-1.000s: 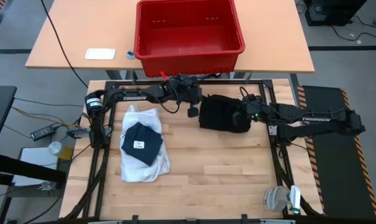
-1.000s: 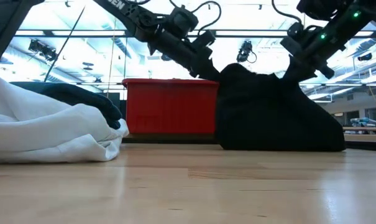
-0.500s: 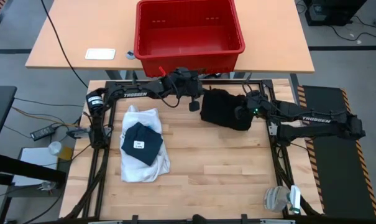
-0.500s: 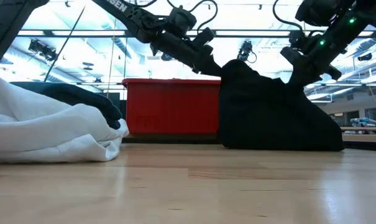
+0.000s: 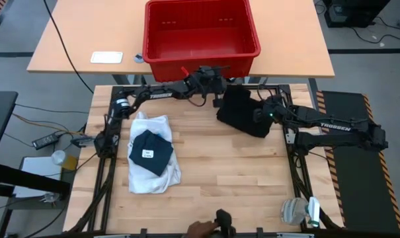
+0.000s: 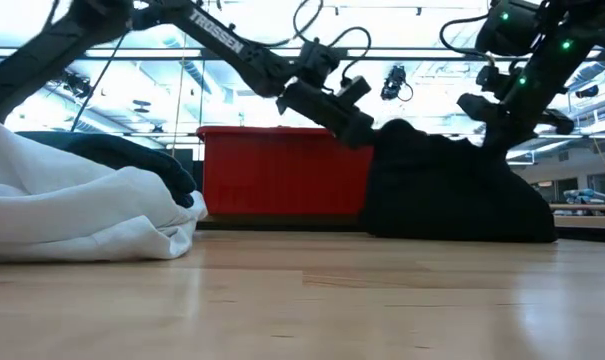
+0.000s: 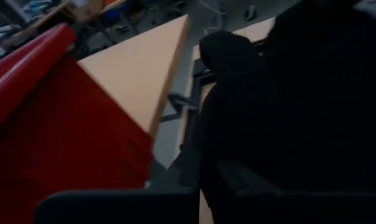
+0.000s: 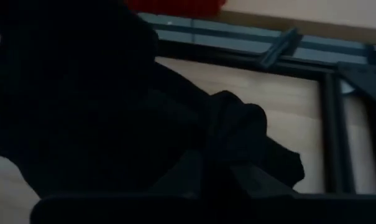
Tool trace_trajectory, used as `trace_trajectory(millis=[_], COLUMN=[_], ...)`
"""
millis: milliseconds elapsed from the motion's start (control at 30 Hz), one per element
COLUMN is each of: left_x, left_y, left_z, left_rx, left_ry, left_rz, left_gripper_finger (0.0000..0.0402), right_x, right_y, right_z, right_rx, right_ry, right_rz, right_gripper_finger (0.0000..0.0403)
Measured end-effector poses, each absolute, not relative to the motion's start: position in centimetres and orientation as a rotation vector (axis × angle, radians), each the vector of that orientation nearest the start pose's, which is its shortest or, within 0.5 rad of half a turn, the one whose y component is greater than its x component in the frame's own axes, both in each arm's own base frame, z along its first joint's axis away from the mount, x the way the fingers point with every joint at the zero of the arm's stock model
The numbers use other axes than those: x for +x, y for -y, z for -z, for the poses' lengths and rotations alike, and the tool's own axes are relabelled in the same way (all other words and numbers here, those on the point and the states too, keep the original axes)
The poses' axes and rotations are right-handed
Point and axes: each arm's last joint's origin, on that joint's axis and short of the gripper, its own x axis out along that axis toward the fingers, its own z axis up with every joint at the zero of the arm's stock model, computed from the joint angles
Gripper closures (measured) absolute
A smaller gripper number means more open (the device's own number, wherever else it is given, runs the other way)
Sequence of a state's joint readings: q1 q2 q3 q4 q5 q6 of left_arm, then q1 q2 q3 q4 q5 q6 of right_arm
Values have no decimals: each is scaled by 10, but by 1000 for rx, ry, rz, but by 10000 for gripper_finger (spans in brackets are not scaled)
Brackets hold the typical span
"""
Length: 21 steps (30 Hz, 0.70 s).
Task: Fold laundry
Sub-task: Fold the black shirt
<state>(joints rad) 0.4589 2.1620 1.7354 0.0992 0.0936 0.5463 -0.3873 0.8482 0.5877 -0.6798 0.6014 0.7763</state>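
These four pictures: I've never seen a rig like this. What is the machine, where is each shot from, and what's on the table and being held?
Two dark robot arms work at a wooden table. One camera looks straight down, one sits at table-top height, and one rides on each wrist. The left gripper and right gripper are both shut on a black garment, near the table's far edge. A folded white shirt lies to the left with a dark piece on top. Behind stands a red crate.
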Motion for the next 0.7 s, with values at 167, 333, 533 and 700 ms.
trace_trajectory(millis=[167,333,533,700], left_x=[463,466,470,467], left_y=[-250,-266,-264,-270], left_z=[-238,-224,-229,-231], left_rx=[398,371,461,472], left_ry=[-440,-456,-422,-400], left_rz=[-301,-263,-227,-228], left_gripper_finger=[380,385,385,386], right_x=[131,128,126,121], right_y=[73,71,68,66], right_z=[-222,-219,-217,-215], right_rx=[545,578,631,673], right_ry=[-546,-561,-560,-547], right_rz=[1295,1328,1347,1412], right_gripper_finger=[374,370,370,370])
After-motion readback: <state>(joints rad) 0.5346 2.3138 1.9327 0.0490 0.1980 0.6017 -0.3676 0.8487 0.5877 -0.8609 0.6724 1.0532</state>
